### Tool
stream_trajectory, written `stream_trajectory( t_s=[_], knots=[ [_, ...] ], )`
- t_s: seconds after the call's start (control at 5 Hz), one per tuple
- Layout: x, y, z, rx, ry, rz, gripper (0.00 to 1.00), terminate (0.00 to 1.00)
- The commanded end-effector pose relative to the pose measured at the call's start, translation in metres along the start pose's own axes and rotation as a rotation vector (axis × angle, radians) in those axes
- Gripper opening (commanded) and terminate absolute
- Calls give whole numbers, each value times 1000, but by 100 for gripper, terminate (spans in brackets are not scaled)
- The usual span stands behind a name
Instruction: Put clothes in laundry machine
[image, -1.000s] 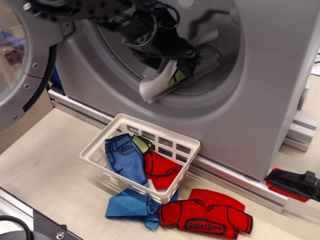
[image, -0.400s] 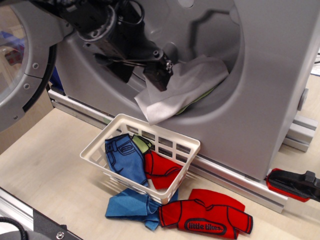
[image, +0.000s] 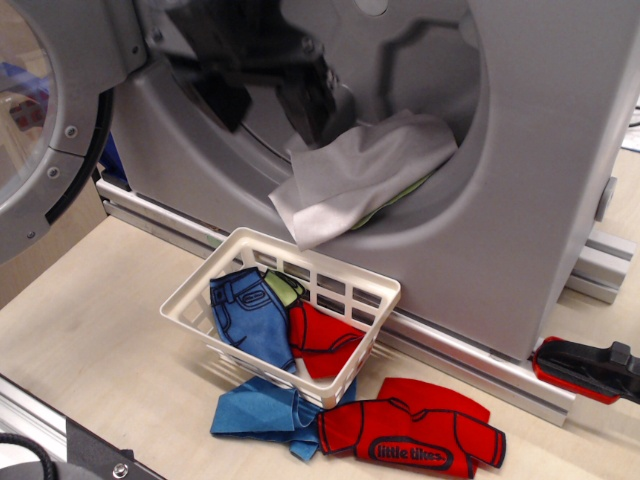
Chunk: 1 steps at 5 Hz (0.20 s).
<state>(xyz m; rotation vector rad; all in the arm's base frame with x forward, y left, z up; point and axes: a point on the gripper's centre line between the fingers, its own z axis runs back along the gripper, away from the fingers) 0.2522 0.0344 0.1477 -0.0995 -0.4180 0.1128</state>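
Observation:
The grey laundry machine (image: 540, 200) fills the back, its round door (image: 30, 110) swung open at the left. The white cloth (image: 360, 175) lies pale grey side up, draped over the lower rim of the drum hole, with a lime-green edge peeking out underneath. Part of it hangs outside the hole. My gripper (image: 265, 108) is motion-blurred in the upper left of the drum opening, above and left of the cloth. Its dark fingers stand apart and hold nothing.
A white lattice basket (image: 300, 255) sits tilted in front of the machine, holding blue jeans (image: 250, 315) and a red piece (image: 320, 340). A blue cloth (image: 260, 410) and a red shirt (image: 415, 440) lie on the table. A red-black tool (image: 585, 368) lies at the right.
The gripper let go of the white cloth, which spread out on the drum rim. The gripper has drawn back up and to the left, away from the cloth.

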Motion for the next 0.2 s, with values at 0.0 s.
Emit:
stream_trajectory(
  t_s=[0.0],
  knots=[
    [4,2,17,4,-40,-9,100,100]
  ],
)
